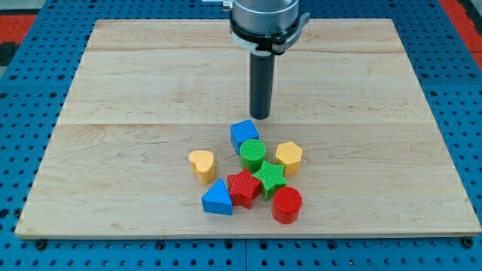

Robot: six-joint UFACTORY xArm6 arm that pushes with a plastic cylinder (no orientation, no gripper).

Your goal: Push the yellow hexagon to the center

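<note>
The yellow hexagon (288,156) sits on the wooden board (135,90), at the right edge of a cluster of blocks below the board's middle. It touches or nearly touches the green star (269,177) and the green cylinder (252,154). My tip (260,117) is on the board just above the cluster, a little above and right of the blue cube (243,134), and up and left of the yellow hexagon, apart from both.
A yellow heart (202,164) lies left of the cluster. A red star-like block (243,187), a blue triangle (218,199) and a red cylinder (287,205) lie toward the view's bottom. Blue pegboard (30,90) surrounds the board.
</note>
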